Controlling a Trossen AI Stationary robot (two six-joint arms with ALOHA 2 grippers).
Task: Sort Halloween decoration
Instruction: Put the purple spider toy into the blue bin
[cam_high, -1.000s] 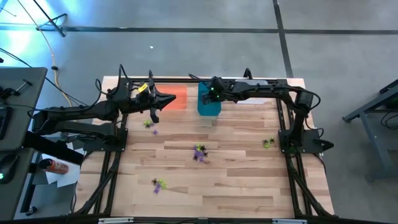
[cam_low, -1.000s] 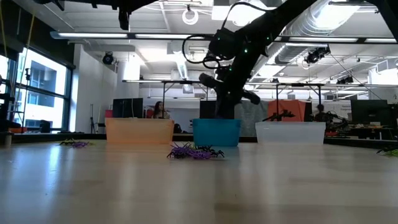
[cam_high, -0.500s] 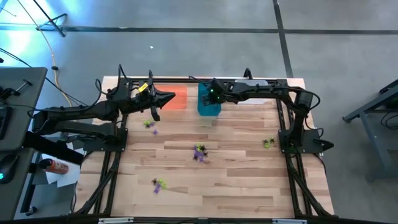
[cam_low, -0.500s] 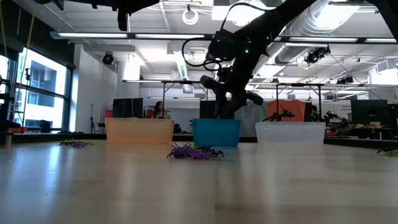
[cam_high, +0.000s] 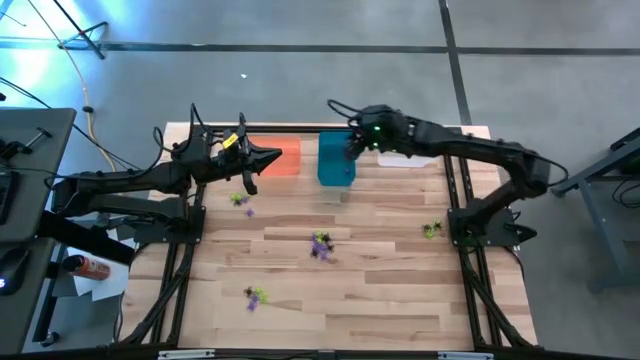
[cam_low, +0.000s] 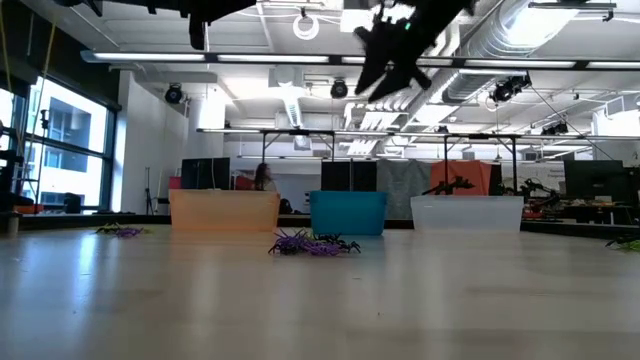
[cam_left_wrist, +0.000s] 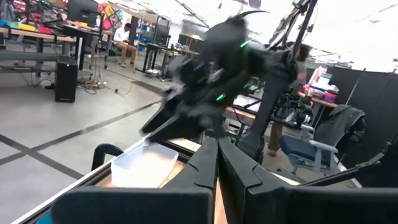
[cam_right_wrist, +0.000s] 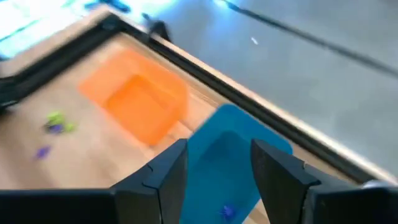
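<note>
The right gripper (cam_right_wrist: 214, 171) is hanging over the teal plastic bin (cam_high: 336, 160) with its fingers spread and empty — a small purple spidery trinket (cam_right_wrist: 228, 212) is lying inside that bin. Other tiny plastic trinkets are sitting in clusters on the wooden table (cam_high: 380, 290): a purple-and-black bunch (cam_high: 320, 245) mid-table, and yellow-green ones (cam_high: 432, 230) near the right edge. The left gripper (cam_left_wrist: 216, 163) is waiting pinched together beside the orange plastic bin (cam_high: 284, 157).

One camera looks straight down on the tabletop (cam_high: 330, 290); another sits level with it, facing the teal bin (cam_low: 348, 213), which the right wrist camera also sees close-up.
</note>
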